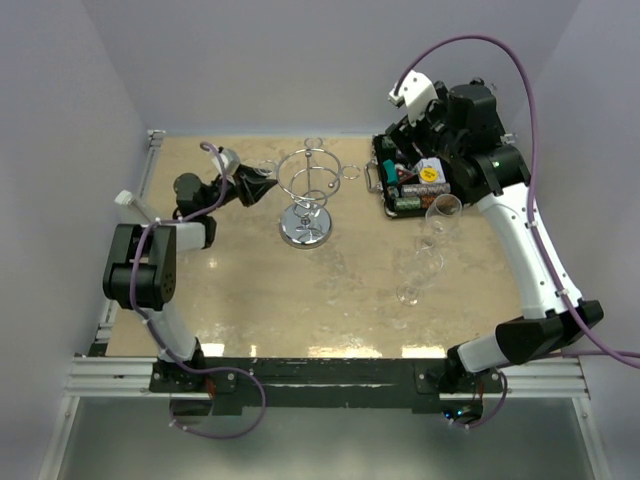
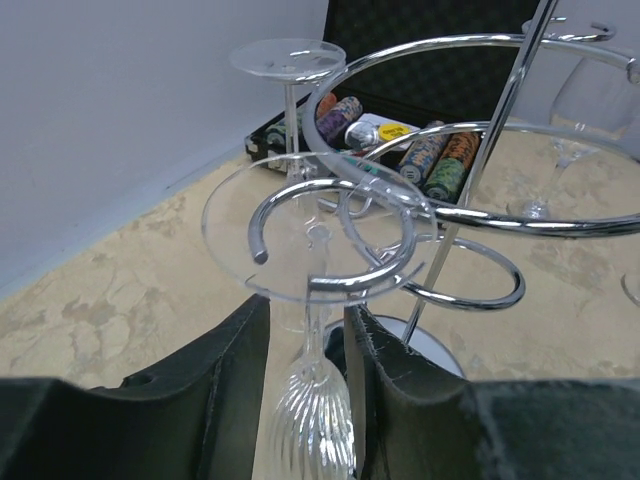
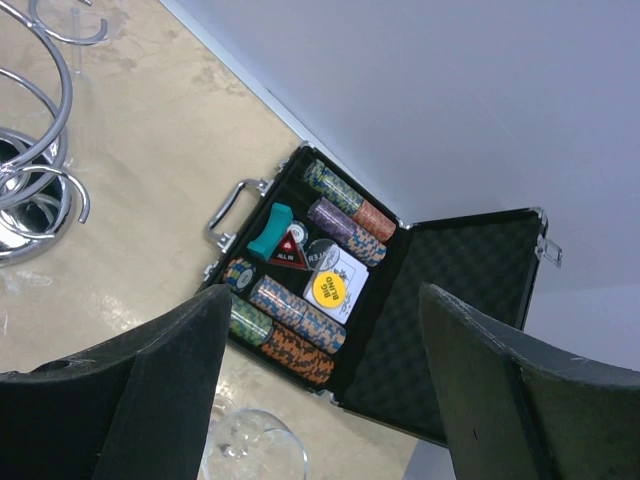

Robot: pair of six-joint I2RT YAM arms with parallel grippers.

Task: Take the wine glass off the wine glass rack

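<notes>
Wine glass (image 2: 308, 400) hangs upside down from a wire loop (image 2: 330, 285) of the wine glass rack (image 1: 305, 200), on the 9 o'clock side of the rack in the top view. Its long axis is vertical: the foot lies flat on the loop, the stem passes down through it, and the ribbed bowl is below.

The left gripper (image 2: 308, 305) is much the nearer one, at 9 o'clock of the rack. Its jaws stand narrow on both sides of the upper bowl. Whether the fingers (image 2: 235, 380) press the glass cannot be told.

The gap of the loop seems to face about 8 o'clock in the left wrist view, so the stem probably has to leave that way.

The right gripper (image 3: 322, 295) is wide and holds nothing, above the open case (image 3: 460, 290) at 3 o'clock of the rack.

The lower bowl is cut off by the frame edge, and from above the glass is almost invisible.
</notes>
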